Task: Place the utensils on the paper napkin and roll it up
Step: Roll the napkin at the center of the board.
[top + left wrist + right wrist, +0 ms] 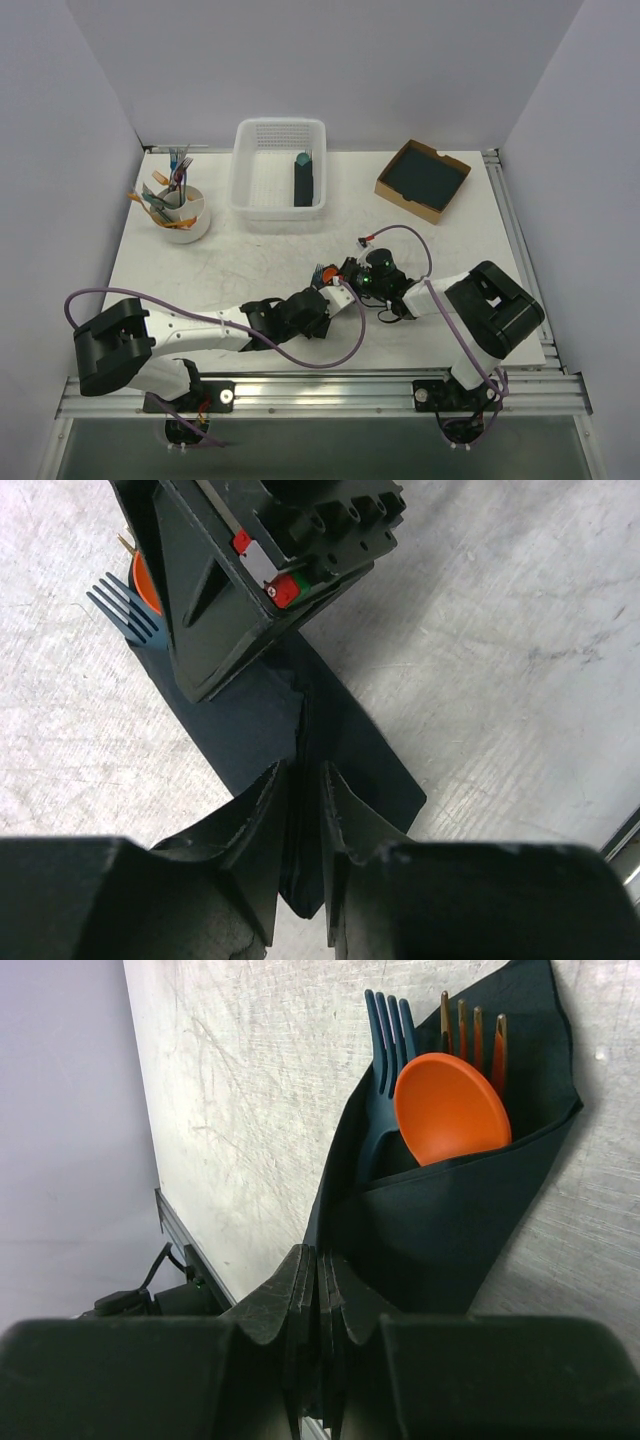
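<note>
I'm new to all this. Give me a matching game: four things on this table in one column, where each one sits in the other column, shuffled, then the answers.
1. white basket
2. cardboard box
3. white cup
4. orange spoon

A. at the far right
B. tucked inside the folded dark napkin
C. at the far left
D. at the far middle

Pairs: 1-D, 2-A, 3-C, 4-B.

The left arm (190, 335) and right arm (445, 292) have white links and black joints, each trailing a purple cable (320, 362). Fingers (270, 1305) are matt black. The right gripper (296, 676) carries small red and green tabs.
</note>
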